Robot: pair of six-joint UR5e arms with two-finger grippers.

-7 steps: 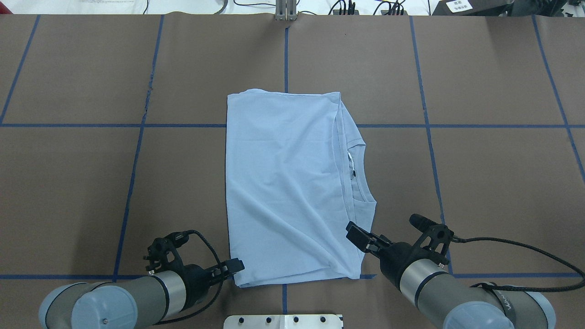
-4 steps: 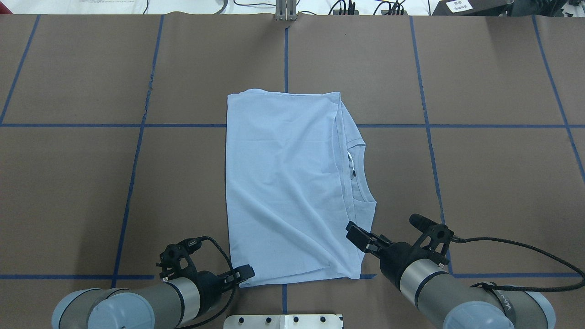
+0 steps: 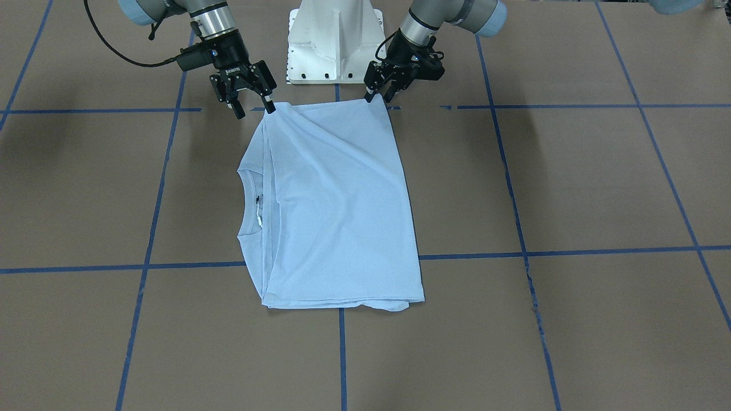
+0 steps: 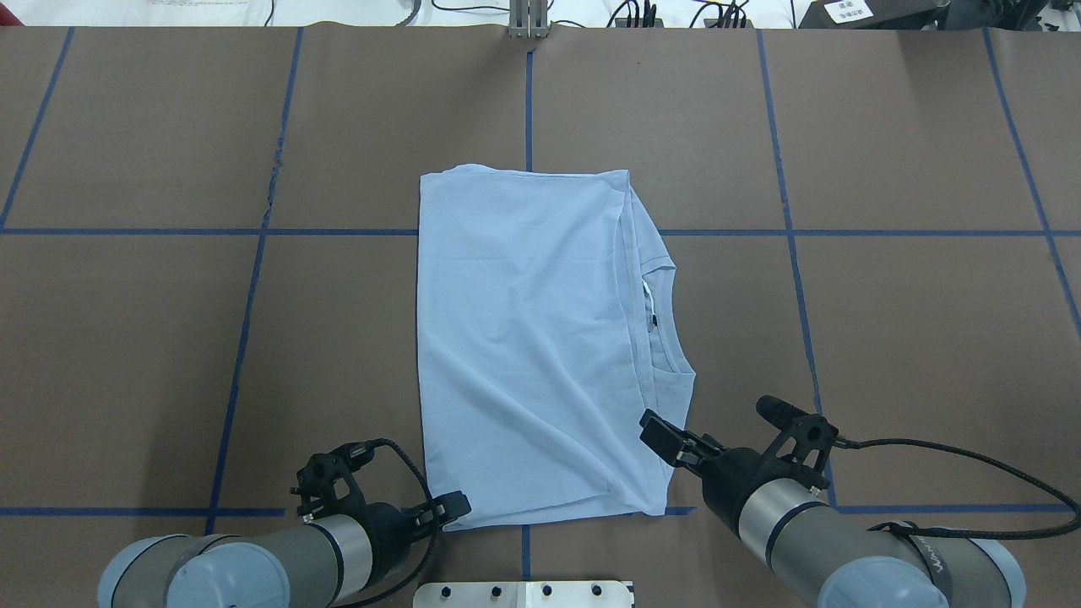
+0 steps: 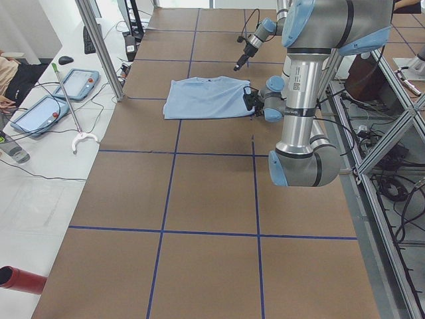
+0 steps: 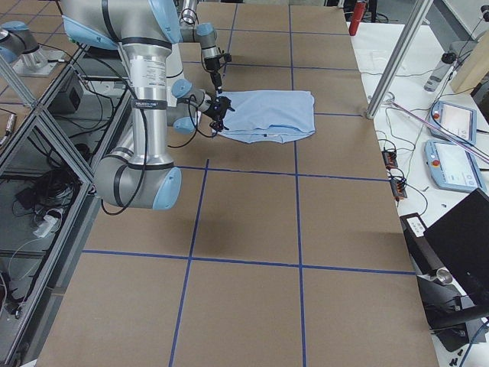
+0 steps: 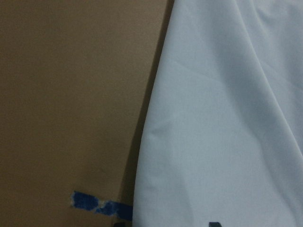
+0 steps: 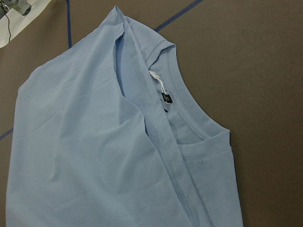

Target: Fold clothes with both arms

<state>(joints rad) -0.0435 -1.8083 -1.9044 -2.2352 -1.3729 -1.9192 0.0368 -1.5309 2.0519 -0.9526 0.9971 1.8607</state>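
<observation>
T-shirt [image 4: 524,338] lengthwise away from pedestal [image 3: 334,40], collar rightward; left gripper [image 3: 379,98], right gripper [image 3: 255,111] unclenched at near corners; brown taped table [image 4: 887,127].

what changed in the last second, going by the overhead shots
The left gripper slid toward the robot's right and slightly back toward its base, reaching the near left corner of the T-shirt, mostly in the first half second. No grasp or release shows. The right gripper and the shirt stayed put.
</observation>
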